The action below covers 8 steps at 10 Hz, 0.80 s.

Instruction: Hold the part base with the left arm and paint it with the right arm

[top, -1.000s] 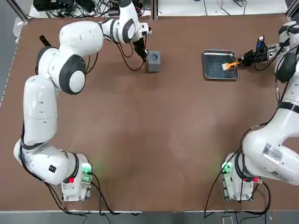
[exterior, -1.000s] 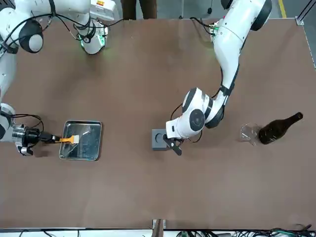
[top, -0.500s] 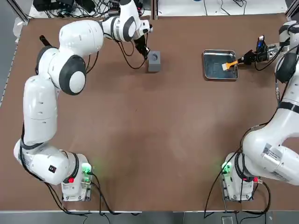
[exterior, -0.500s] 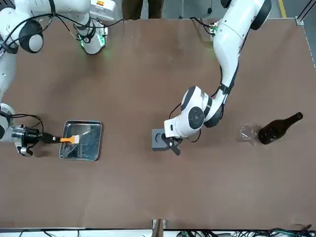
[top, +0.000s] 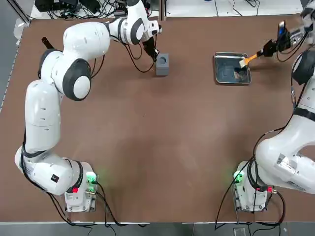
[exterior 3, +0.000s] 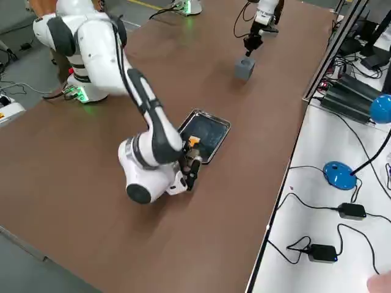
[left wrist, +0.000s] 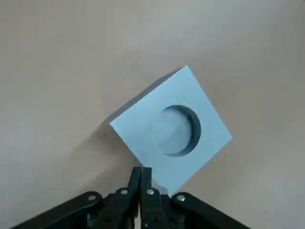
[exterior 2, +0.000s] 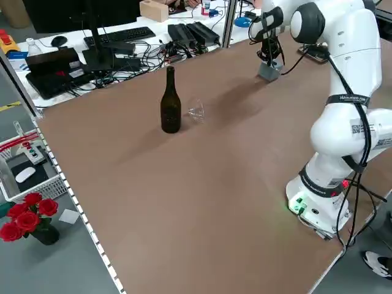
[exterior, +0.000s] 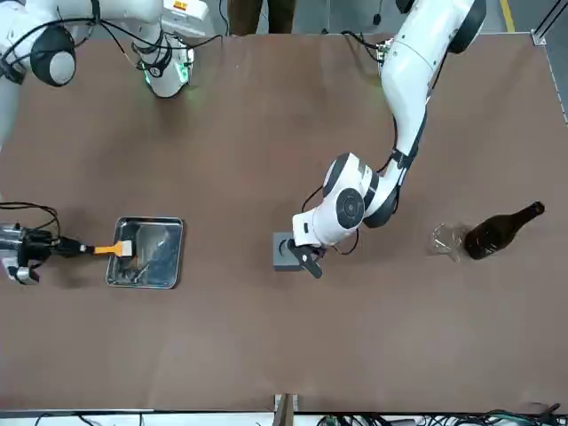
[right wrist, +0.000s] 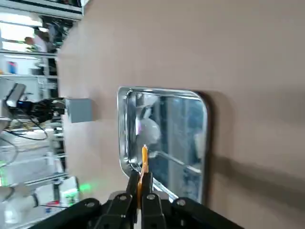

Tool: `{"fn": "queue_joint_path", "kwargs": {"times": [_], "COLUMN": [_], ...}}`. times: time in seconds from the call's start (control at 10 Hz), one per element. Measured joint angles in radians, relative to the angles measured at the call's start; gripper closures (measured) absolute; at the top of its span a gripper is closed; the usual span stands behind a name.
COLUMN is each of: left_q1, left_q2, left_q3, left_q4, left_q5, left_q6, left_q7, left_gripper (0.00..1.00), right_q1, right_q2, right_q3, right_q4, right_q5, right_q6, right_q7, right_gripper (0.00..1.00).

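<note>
On the matte brown table (top: 162, 147), taken from left to right in the overhead view, the glossy white left arm (top: 59, 73) with its rounded segments reaches to the far edge. Its dark left gripper (top: 153, 55) points down with its fingers pressed together, empty, the tips just above the part base (top: 162, 64), a single small grey cube with flat matte faces and one round hole in its top. In the left wrist view the block (left wrist: 171, 126) sits turned diagonally just past the closed fingertips.

Further right lies one shiny rectangular metal tray (top: 216, 76) with rounded corners and a low rim, its floor streaked with dark wet patches. Above its right edge hangs one brush (top: 245, 60) with an orange handle and pale bristles, held tilted, the bristles over the tray. The right gripper (top: 269, 47), black, is clamped on the brush's orange handle at the table's far right corner, on the white right arm (top: 290, 142).

In the front view, one dark glass bottle (exterior: 499, 230) stands upright beside one clear drinking glass (exterior: 447, 240).
</note>
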Motion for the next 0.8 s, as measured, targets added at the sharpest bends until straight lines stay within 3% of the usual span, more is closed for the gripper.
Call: {"fn": "queue_joint_path", "kwargs": {"times": [0.2, 0.4, 0.6, 0.8], "left_q1": [-0.001, -0.001, -0.002, -0.006], "left_q2": [0.001, 0.002, 0.005, 0.010], "left_q3": [0.000, 0.000, 0.000, 0.000], "left_q4": [-0.001, -0.001, -0.002, -0.003], "left_q5": [0.000, 0.000, 0.000, 0.000], "left_q6": [0.016, 0.024, 0.035, 0.050], "left_q7": [-0.010, -0.011, -0.020, -0.028], "left_gripper": [0.94, 0.94, 0.94, 0.94], "right_q1": [0.053, 0.114, 0.139, 0.149], "right_q2": [-0.115, -0.265, -0.400, -0.433], "right_q3": [-0.001, 0.033, 0.156, 0.248], "right_q4": [-0.025, -0.142, -0.261, -0.313], "right_q5": [-0.109, -0.257, -0.473, -0.662], "right_q6": [0.062, 0.216, 0.337, 0.411], "right_q7": [0.124, 0.258, 0.469, 0.600], "right_gripper": [0.96, 0.96, 0.96, 0.96]}}
